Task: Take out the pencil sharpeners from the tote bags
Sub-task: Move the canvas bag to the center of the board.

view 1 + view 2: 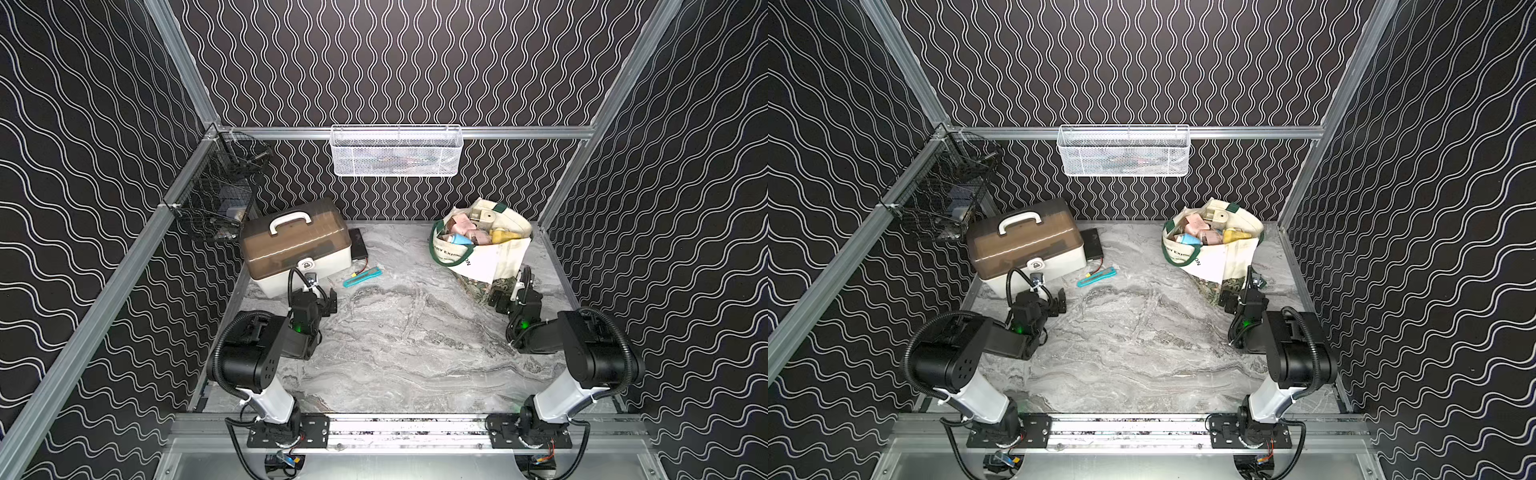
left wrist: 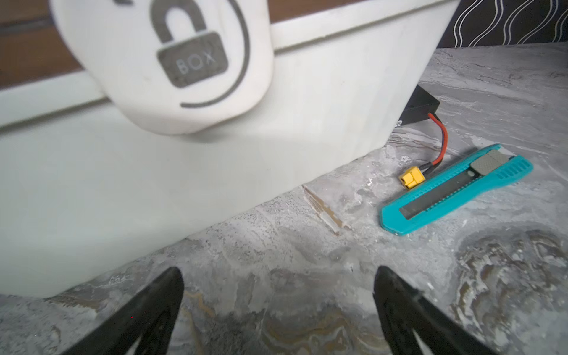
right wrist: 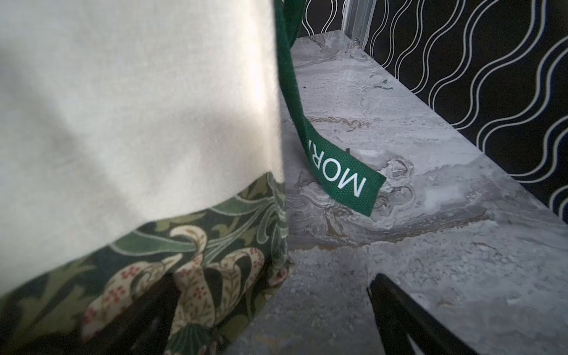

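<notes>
Stock on the grey marbled table [image 1: 415, 353]: one filled tote bag [image 1: 498, 257], far right; both arms' jaws wide and empty.
Near: left arm [image 1: 266, 357], jaws spread over bare table just before the white box [image 1: 286, 278]. Right arm [image 1: 590, 353], jaws spread at the bag's base, one finger [image 3: 144, 310] in front of the leafy-print patch [image 3: 190, 261]. Middle left: teal cutter [image 2: 455, 187] beside a yellow plug [image 2: 412, 179] on a red lead from a black pack [image 1: 358, 245]. The box has a brown translucent lid and a latch [image 2: 190, 58] marked "BOX". Far right: the cream bag, green strap [image 3: 341, 175] reading "MOR", side lettering only partly legible, holds the pencil sharpeners [image 1: 469, 232] in pink, blue, cream and yellow. Far and left walls: white mesh basket [image 1: 397, 151] and black wire basket [image 1: 220, 195], contents indistinct.
</notes>
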Tool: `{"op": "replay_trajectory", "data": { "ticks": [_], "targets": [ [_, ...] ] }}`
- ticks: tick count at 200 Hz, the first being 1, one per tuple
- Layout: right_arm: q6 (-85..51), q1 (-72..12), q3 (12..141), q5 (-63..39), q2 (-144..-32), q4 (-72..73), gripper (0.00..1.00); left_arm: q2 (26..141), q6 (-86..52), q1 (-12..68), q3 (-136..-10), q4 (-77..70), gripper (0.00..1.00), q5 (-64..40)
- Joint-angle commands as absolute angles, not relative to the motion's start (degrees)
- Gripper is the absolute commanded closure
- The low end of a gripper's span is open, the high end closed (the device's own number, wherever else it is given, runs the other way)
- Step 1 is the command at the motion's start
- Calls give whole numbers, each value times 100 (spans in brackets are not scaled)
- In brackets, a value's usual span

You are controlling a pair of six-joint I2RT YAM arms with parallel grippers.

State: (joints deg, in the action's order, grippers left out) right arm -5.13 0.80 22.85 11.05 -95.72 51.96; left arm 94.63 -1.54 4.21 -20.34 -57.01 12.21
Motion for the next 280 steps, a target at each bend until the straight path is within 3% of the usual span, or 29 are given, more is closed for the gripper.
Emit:
{"op": "replay_trajectory", "data": {
  "ticks": [1,280],
  "targets": [
    [-543,68,2303,976,-9564,5621,0,9490,-13,425,-2074,-6001,1,1298],
    [-536,63,2303,976,-9571,5623,0,9450,-30,398,-2070,-5953,1,1153]
  ]
}}
